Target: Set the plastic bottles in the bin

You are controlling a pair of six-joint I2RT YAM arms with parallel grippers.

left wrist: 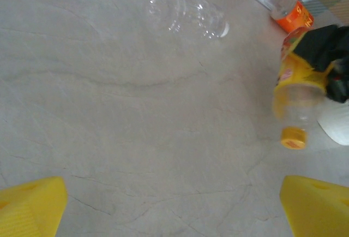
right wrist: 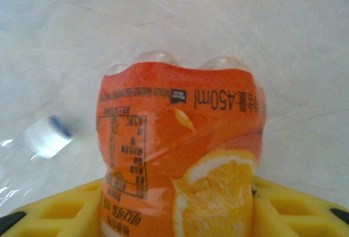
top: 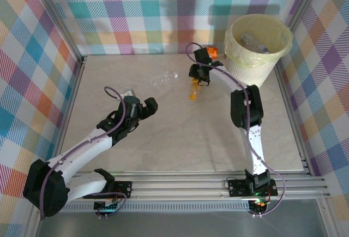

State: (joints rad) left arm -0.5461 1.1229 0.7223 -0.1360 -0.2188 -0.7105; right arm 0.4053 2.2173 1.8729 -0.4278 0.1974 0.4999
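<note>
My right gripper (top: pixel 199 76) is tightening on an orange-labelled bottle (right wrist: pixel 180 138), its yellow fingers (right wrist: pixel 60 209) pressing the label from both sides. The bottle's yellow cap (top: pixel 192 95) points toward the near side of the table. A clear crushed bottle (top: pixel 163 77) lies just left of it, and another orange bottle (top: pixel 212 51) rests against the bin's foot. The bin (top: pixel 233 35), white with a pale yellow liner, stands at the far right corner and holds some bottles. My left gripper (top: pixel 143 107) hovers open over bare table, nothing between its yellow fingers (left wrist: pixel 30 207).
Metal frame rails (top: pixel 82 65) edge the marble tabletop (top: pixel 180 138), with checkered walls behind. The right arm's links rise between the held bottle and the bin. In the left wrist view the clear bottle (left wrist: pixel 185 16) and the held bottle (left wrist: pixel 297 103) lie ahead.
</note>
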